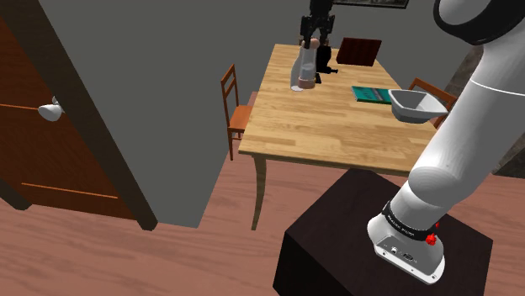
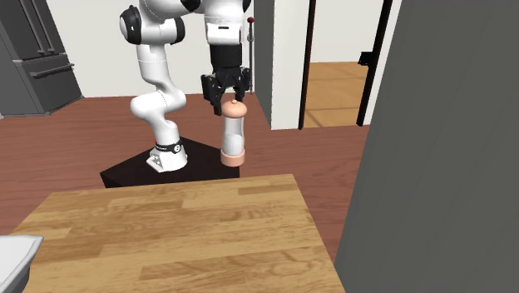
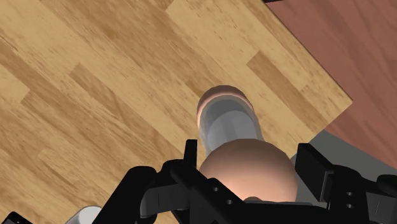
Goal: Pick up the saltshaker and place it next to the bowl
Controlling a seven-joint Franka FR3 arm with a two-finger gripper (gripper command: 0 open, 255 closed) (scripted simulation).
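The saltshaker [image 1: 304,66] has a clear glass body with a pinkish cap and base. My gripper [image 1: 317,35] is shut on its cap, and the shaker hangs a little tilted, just above the far left part of the wooden table [image 1: 336,126]. From across the table the gripper [image 2: 226,98] clasps the saltshaker [image 2: 233,137] at the top. In the wrist view the fingers of the gripper [image 3: 251,164] press the round cap of the saltshaker [image 3: 230,124] from both sides. The white bowl [image 1: 416,105] sits at the table's right edge in the shoulder view, well away from the shaker.
A dark shape [image 1: 326,63] stands on the table beside the shaker. A brown box [image 1: 358,50] lies at the far edge, and a teal book [image 1: 370,92] next to the bowl. Wooden chairs [image 1: 236,105] flank the table. A grey wall [image 1: 126,101] and a brown door [image 1: 50,143] are left.
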